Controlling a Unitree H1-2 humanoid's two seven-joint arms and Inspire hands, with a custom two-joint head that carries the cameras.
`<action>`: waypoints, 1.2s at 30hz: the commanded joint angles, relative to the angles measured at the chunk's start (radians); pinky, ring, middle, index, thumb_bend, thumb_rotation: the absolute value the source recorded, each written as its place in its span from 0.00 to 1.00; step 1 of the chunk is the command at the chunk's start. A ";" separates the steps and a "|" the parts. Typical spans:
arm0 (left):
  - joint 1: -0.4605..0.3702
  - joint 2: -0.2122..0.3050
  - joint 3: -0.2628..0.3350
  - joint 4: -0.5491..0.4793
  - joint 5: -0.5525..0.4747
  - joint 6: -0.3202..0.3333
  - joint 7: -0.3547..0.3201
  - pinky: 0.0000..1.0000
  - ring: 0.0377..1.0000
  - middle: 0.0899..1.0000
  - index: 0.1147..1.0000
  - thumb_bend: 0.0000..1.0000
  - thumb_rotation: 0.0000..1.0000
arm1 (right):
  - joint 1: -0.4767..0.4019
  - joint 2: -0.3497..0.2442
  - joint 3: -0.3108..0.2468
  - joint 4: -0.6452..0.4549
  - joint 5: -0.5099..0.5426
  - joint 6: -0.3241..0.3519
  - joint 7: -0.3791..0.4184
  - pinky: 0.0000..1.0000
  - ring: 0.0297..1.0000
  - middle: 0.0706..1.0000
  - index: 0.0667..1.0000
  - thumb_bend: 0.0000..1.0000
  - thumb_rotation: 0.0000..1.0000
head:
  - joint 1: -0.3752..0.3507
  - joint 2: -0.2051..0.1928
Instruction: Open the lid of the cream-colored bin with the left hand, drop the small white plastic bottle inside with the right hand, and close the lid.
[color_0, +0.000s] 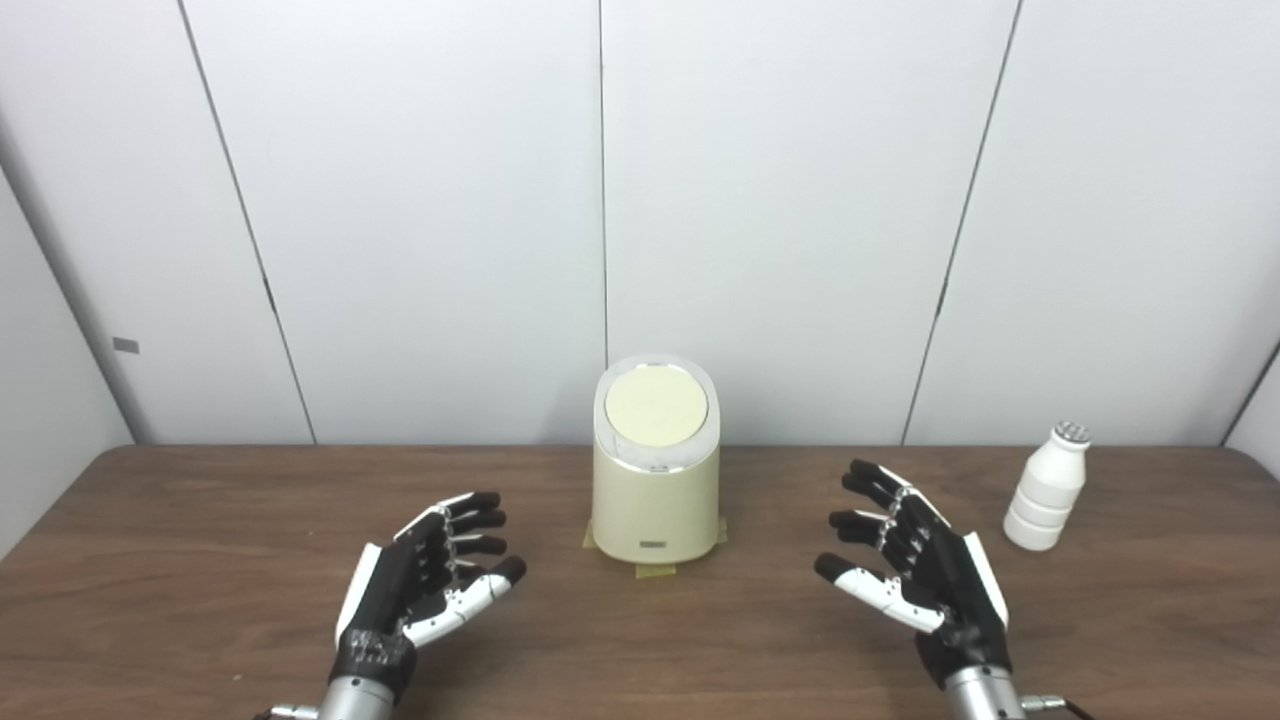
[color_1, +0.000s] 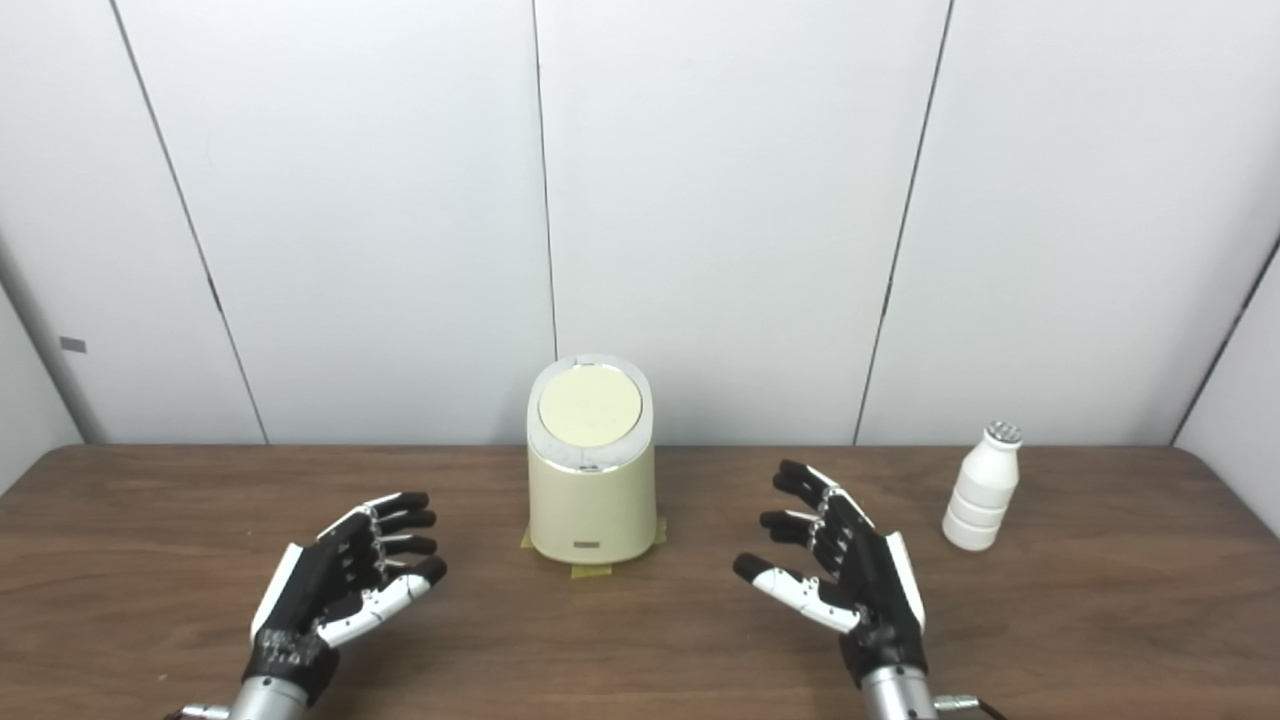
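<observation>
The cream-colored bin (color_0: 655, 490) stands upright at the middle of the brown table, near the back wall, with its round lid (color_0: 656, 406) shut flat on top. The small white plastic bottle (color_0: 1046, 487) stands upright at the right, apart from the bin. My left hand (color_0: 425, 585) is open and empty, palm inward, to the left of and in front of the bin. My right hand (color_0: 915, 565) is open and empty, to the right of the bin and left of the bottle. Neither hand touches anything.
Yellow tape strips (color_0: 655, 570) show under the bin's base. The wooden table (color_0: 200, 560) ends at white wall panels (color_0: 450, 200) just behind the bin and bottle. Its right back corner is rounded.
</observation>
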 joint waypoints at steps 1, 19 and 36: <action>-0.043 -0.001 0.001 -0.019 -0.013 -0.034 0.003 0.52 0.65 0.70 0.72 0.75 0.19 | -0.031 0.004 -0.005 -0.040 0.008 -0.012 -0.005 0.65 0.65 0.78 0.76 0.88 0.26 | 0.000 0.000; -0.053 -0.025 -0.003 -0.051 0.030 -0.017 0.050 0.68 0.80 0.83 0.84 0.80 0.30 | -0.037 -0.001 -0.007 -0.024 0.005 -0.023 -0.003 0.62 0.64 0.78 0.77 0.89 0.28 | -0.003 -0.007; -0.338 -0.012 -0.043 -0.042 0.134 0.179 0.076 0.94 0.97 1.00 1.00 0.87 0.34 | -0.039 -0.012 -0.008 -0.014 0.008 -0.037 0.005 0.68 0.65 0.78 0.76 0.89 0.28 | 0.003 -0.007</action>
